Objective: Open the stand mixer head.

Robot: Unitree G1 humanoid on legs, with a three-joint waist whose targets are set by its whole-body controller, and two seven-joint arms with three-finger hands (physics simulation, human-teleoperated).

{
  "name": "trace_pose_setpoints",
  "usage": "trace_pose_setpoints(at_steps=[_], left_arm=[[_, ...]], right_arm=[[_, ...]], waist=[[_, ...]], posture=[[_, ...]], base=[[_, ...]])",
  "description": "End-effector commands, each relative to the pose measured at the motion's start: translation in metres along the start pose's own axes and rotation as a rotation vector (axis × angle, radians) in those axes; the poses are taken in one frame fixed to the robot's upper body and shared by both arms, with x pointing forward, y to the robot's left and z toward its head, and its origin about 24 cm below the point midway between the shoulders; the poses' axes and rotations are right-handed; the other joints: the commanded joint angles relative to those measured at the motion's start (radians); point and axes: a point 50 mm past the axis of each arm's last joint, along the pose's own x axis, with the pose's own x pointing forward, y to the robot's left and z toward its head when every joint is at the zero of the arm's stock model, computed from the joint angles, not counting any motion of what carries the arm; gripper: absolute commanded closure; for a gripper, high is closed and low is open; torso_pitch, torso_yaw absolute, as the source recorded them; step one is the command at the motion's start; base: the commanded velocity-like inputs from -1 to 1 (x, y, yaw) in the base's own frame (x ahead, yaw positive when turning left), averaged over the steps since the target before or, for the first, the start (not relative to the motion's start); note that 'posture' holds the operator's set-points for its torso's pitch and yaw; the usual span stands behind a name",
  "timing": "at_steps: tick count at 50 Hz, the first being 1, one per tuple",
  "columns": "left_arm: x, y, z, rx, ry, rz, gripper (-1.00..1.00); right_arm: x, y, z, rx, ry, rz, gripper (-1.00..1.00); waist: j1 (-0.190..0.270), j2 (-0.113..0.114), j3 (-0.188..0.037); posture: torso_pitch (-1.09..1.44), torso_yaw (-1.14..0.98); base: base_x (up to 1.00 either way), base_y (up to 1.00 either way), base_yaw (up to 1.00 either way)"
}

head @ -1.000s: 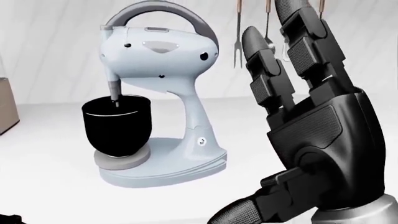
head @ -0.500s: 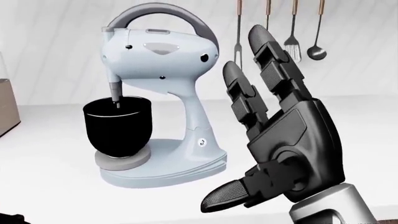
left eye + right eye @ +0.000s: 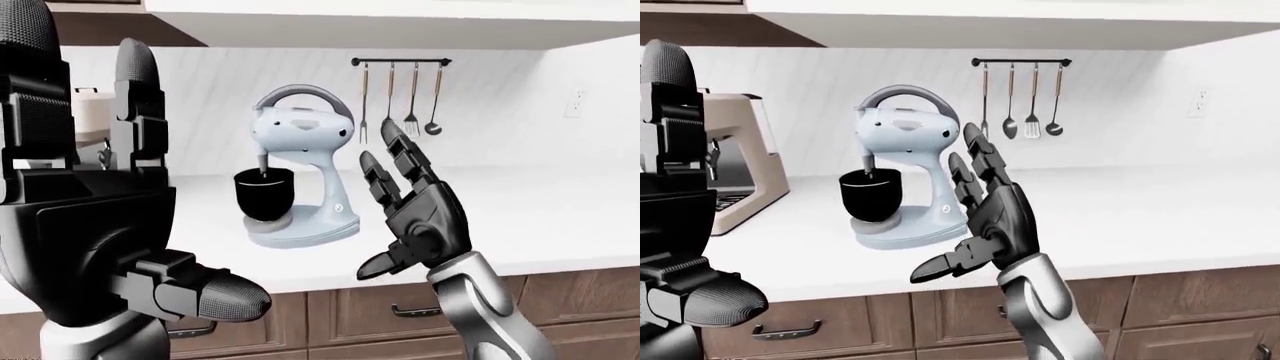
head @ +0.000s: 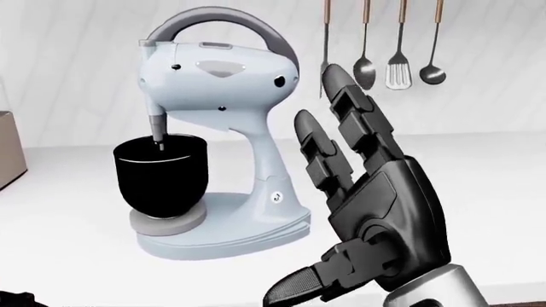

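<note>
Fingers (image 4: pixel 328 150) of the right hand (image 4: pixel 388 211) are spread wide and grip nothing; the hand is raised, palm toward the mixer, in the space to the right of it in the head view, apart from it. The left hand (image 3: pixel 95 225) stands close to the camera at the left of the left-eye view, fingers extended, also empty.

Beyond, the stand mixer (image 4: pixel 223 134) sits on the white surface (image 3: pixel 560 217), its head (image 4: pixel 217 73) down and the beater shaft inside the black bowl (image 4: pixel 160 176). Farther off, utensils (image 4: pixel 397 45) hang on the wall; a coffee machine (image 3: pixel 740 161) stands left.

Assessment: approach step, head not yet opened. Next, the right hand should reach the head or its arched handle (image 4: pixel 217 19) and lift upward.
</note>
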Motion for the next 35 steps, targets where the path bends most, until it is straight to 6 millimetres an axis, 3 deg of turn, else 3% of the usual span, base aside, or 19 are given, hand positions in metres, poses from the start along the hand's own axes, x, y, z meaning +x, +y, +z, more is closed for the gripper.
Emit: trace_pose_setpoints(at_steps=[1,10,35], left_arm=[[0.002,-0.002,0.004,0.000,-0.028,-0.013,-1.00],[0.003,-0.002,0.003,0.002,-0.029,-0.012,-1.00],[0.002,-0.002,0.004,0.004,-0.031,-0.014,-1.00]], right_arm=[[0.004,0.002,0.013,-0.015,-0.070,0.014,-1.00],[0.011,-0.010,-0.001,-0.023,-0.046,-0.018,-1.00],[0.013,-0.012,-0.017,-0.021,-0.013,-0.021,-1.00]], waist=[[0.000,0.003,0.012],[0.001,0.001,0.013],[0.001,0.004,0.012]], posture=[[-0.65,0.00],[-0.65,0.00],[-0.65,0.00]], base=[[0.00,0.00,0.00],[0.00,0.00,0.00],[0.00,0.00,0.00]])
